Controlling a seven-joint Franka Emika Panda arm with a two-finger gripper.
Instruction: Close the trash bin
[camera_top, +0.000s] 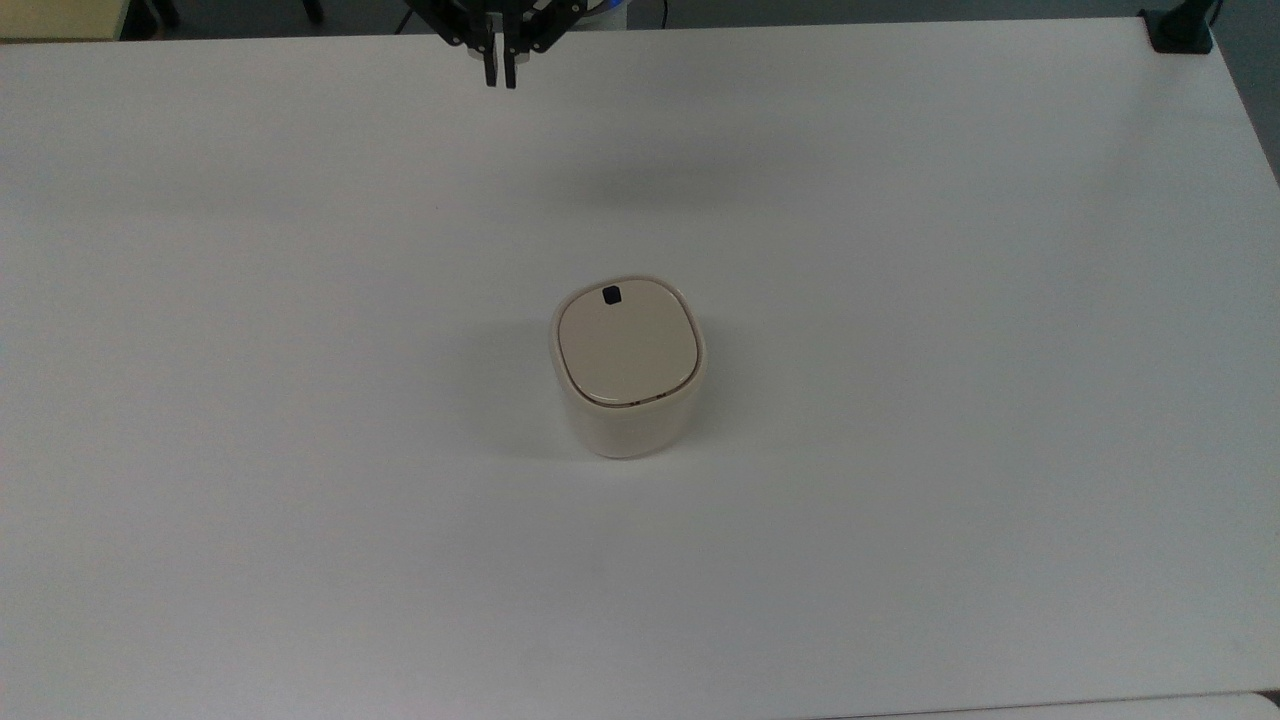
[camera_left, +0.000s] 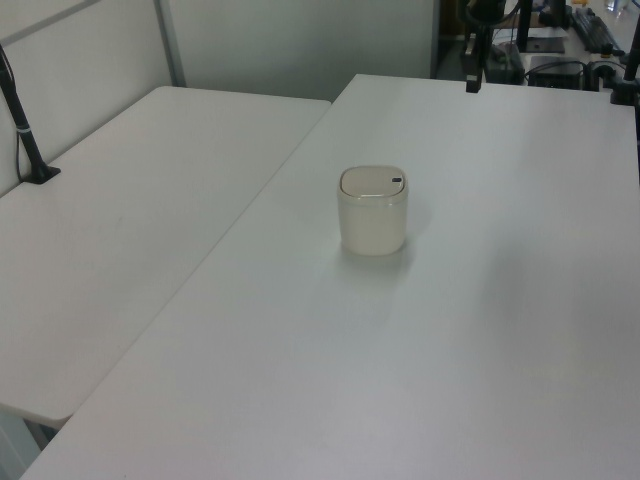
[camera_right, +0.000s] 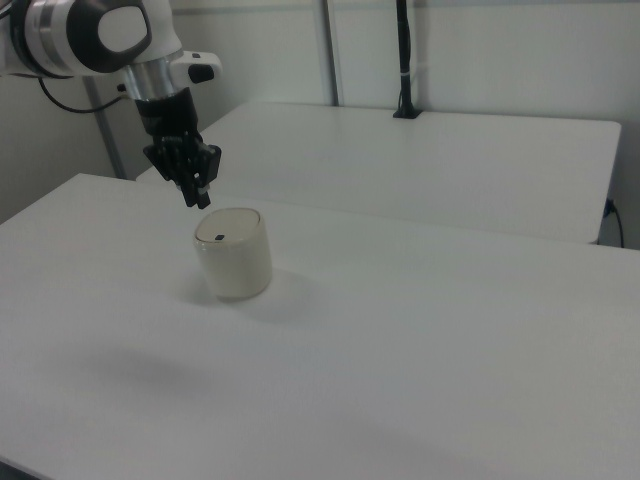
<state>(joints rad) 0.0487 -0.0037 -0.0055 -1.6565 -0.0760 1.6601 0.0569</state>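
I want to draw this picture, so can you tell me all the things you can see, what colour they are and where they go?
trash bin: one, cream-beige, standing upright near the middle of the near table, lid flat down.
latch mark: one, black, small square on the lid's far edge in the top view.
table: two, white, one under the bin, a second beside it at the left view's left.
pole: one, black, standing on the second table in the right view.
robot arm: one, white, at the right view's upper left.
claw: one, black, raised at the top view's upper edge, away from the bin.
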